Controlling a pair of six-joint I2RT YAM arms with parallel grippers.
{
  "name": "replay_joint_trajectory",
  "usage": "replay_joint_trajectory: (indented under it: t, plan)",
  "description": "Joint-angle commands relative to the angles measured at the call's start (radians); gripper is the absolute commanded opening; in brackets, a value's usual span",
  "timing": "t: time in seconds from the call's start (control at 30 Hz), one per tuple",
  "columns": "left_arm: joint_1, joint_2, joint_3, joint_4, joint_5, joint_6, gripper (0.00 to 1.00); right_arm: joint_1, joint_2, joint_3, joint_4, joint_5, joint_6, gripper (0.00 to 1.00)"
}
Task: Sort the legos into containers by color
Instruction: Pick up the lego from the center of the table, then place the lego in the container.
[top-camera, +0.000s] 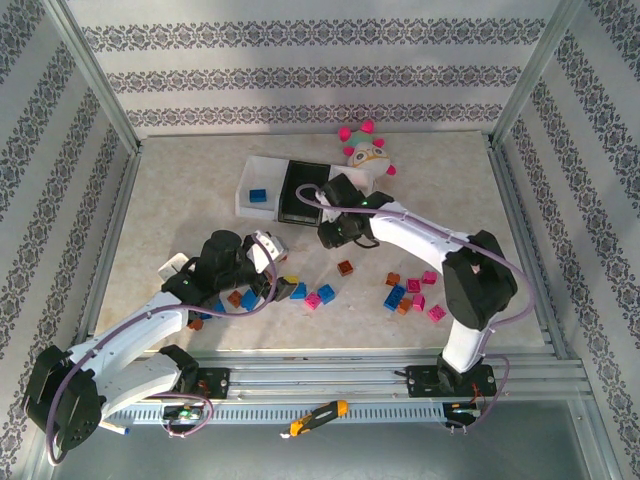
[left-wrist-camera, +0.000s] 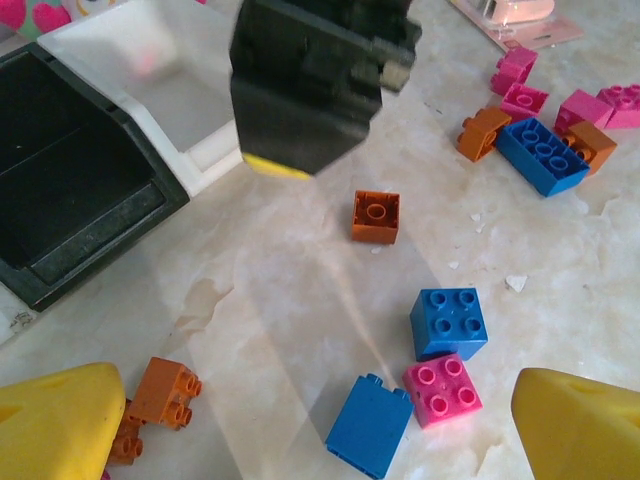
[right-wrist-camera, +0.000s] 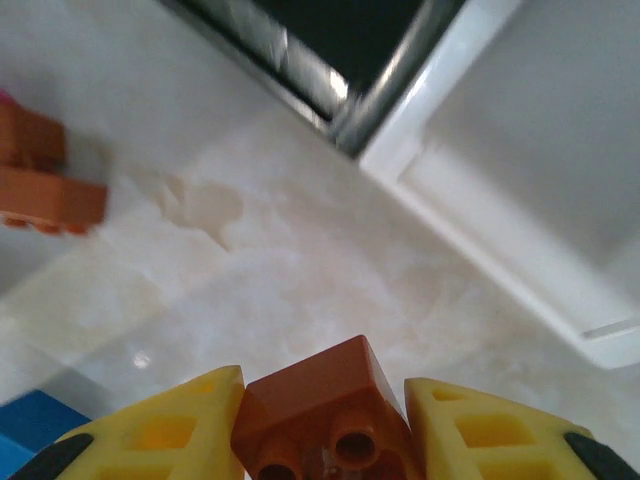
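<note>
Gripping one orange-brown brick (right-wrist-camera: 322, 398), right claw (right-wrist-camera: 324, 440) hangs by three bins (top-camera: 244, 199); left claw (left-wrist-camera: 320, 425) gapes empty.

We log legos (top-camera: 395, 297), blue, pink and orange, loose on the surface (top-camera: 200, 180); blue brick (top-camera: 258, 196) in white container (top-camera: 262, 175); orange brick (right-wrist-camera: 325, 420) between right fingers (right-wrist-camera: 170, 430).

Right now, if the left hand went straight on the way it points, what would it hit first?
Probably the right claw, or the table near the lone orange brick; depth is unclear.
</note>
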Motion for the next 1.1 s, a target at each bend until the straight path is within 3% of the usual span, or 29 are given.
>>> replay_joint_trajectory:
  t: [0.0,0.2,0.47,0.57,0.77,0.93,1.07]
  plan:
    - [-0.011,-0.008,-0.012,0.078,-0.007,-0.051,0.99,-0.027,-0.006,0.041,0.079,0.074,0.006,0.28]
    - [-0.011,-0.009,-0.027,0.1,-0.014,-0.07,0.99,-0.108,0.099,0.134,0.144,0.098,-0.019,0.27]
    - [-0.011,-0.01,-0.034,0.105,-0.015,-0.104,0.99,-0.141,0.242,0.211,0.204,0.109,-0.024,0.3]
    - [-0.012,-0.007,-0.027,0.095,-0.04,-0.127,0.99,-0.141,0.223,0.214,0.214,0.097,-0.034,0.49]
    - [-0.01,0.018,0.042,-0.015,-0.249,-0.267,0.99,-0.137,0.095,0.132,0.233,0.039,-0.037,0.83]
    - [-0.003,0.069,0.201,-0.292,-0.482,-0.384,0.99,-0.113,-0.038,0.002,0.266,-0.025,-0.044,0.9]
    - [0.015,0.147,0.294,-0.492,-0.611,-0.624,0.99,-0.083,-0.148,-0.091,0.298,-0.089,-0.062,0.92]
